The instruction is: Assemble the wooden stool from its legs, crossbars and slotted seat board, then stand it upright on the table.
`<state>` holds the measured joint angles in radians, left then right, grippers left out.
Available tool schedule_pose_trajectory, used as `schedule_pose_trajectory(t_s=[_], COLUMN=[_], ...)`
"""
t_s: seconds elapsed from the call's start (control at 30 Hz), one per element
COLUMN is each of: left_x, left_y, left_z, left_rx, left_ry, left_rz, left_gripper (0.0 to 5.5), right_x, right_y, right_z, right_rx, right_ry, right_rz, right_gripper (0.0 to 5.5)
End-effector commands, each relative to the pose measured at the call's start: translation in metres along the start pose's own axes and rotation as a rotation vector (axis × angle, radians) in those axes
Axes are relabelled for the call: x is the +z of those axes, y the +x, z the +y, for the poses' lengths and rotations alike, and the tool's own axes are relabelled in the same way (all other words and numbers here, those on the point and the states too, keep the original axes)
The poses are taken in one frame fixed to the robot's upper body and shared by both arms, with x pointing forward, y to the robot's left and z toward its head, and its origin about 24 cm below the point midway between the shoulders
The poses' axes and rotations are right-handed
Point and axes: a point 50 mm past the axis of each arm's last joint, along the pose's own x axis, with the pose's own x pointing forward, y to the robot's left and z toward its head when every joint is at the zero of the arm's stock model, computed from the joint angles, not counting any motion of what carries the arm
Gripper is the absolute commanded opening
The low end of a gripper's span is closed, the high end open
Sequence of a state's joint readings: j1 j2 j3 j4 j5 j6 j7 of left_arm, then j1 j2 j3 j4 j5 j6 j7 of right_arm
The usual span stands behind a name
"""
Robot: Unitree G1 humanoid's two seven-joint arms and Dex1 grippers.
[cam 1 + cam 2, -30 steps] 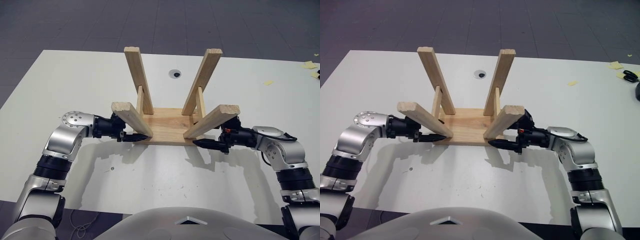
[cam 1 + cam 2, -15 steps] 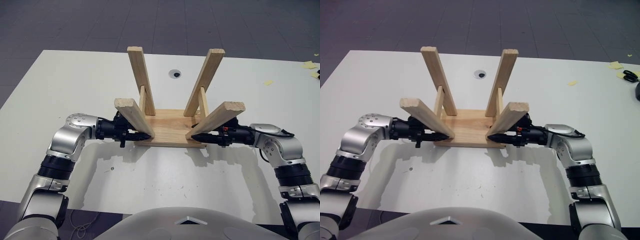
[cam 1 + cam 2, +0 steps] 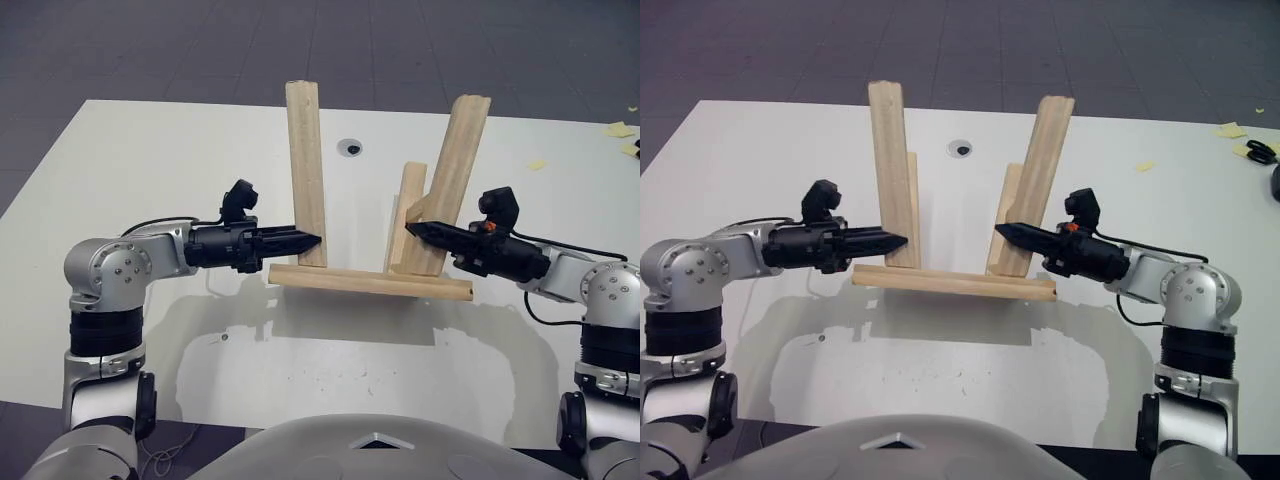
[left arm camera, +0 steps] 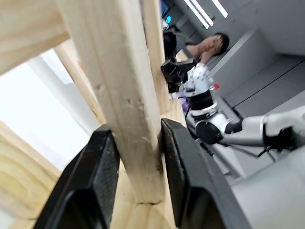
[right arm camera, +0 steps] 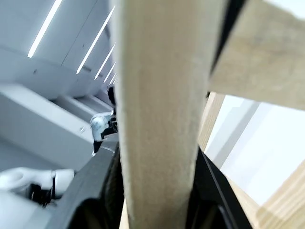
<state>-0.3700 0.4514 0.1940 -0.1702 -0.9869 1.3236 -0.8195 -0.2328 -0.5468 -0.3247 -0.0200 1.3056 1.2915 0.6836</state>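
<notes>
Tapered black left gripper point(image 3: 310, 239) and right gripper point(image 3: 411, 228) clamp the square-sawn wooden stool point(image 3: 370, 283)

- Stool point(image 3: 372, 235): pale bare wood, put together, upside down with its legs up, over the middle of the white table point(image 3: 150, 150).
- Seat board point(image 3: 370, 284): tipped so only its long near edge shows.
- Left leg point(image 3: 305, 170): nearly upright. Right leg point(image 3: 452, 180): leaning outward. A third leg point(image 3: 408, 200) is half hidden behind it.
- Left gripper point(image 3: 314, 239) clamps the left leg low down; right gripper point(image 3: 409, 229) clamps the right leg.
</notes>
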Motion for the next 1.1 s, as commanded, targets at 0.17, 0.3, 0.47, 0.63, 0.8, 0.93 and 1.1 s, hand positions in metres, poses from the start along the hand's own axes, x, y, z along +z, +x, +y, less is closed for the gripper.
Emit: schedule_pose_trajectory(t_s=[0.17,0.3,0.47,0.63,0.8,0.93,1.1], left_x=[0.031,0.026,0.035,0.025,0.018,0.008,0.004], left_y=[-0.011,-0.029,-0.061,-0.067,-0.03,-0.011,-0.025], left_z=[0.026,0.02,-0.005,-0.001,0.012,0.013,0.019], left_rx=[0.395,0.406,0.391,0.397,0.324,0.253,0.277], left_ry=[0.077,0.16,0.389,0.689,0.78,0.818,0.756], left_rz=[-0.238,-0.268,-0.319,-0.086,-0.019,0.039,0.037], left_gripper=[2.37,2.94,3.77,4.53,5.39,5.39,5.39], right_x=[0.026,0.037,0.044,0.023,0.009,0.003,0.01], right_y=[0.007,-0.01,-0.044,-0.055,-0.008,-0.015,-0.079], right_z=[0.002,0.003,0.012,0.02,-0.001,-0.007,-0.018], right_rx=[-0.187,-0.213,-0.237,-0.194,-0.091,-0.083,-0.21], right_ry=[-0.086,-0.141,-0.304,-0.444,-0.487,-0.375,-0.151], right_rz=[-0.186,-0.188,-0.208,-0.042,0.093,0.11,0.018], right_gripper=[2.75,3.3,4.11,4.85,5.4,5.4,5.4])
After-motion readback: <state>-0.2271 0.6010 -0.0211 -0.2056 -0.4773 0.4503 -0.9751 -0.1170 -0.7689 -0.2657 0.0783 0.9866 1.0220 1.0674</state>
